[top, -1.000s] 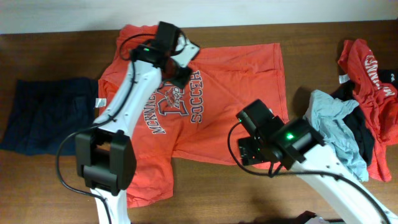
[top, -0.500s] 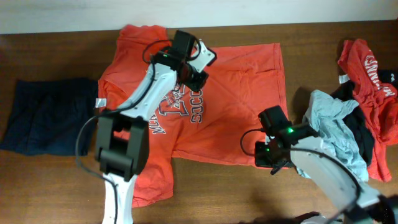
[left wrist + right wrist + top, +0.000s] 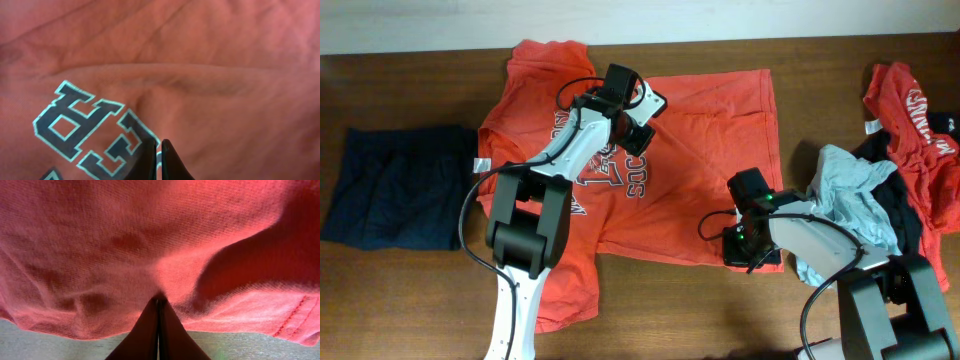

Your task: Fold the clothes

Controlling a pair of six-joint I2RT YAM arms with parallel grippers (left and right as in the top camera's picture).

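Overhead shows one orange shirt [image 3: 710, 150], right claw [image 3: 159, 302] pinching its hem, left claw [image 3: 156, 150] pressed together above, one navy garment [image 3: 395, 185].

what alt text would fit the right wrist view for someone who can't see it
The right gripper, its two dark fingers closed together, pinches a pucker of the orange-red t-shirt that fills nearly the whole frame. A stitched hem runs at the lower right, and a thin strip of table shows below the cloth.

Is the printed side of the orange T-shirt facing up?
Yes, the overhead view shows the dark lettering plainly on top of the orange T-shirt.
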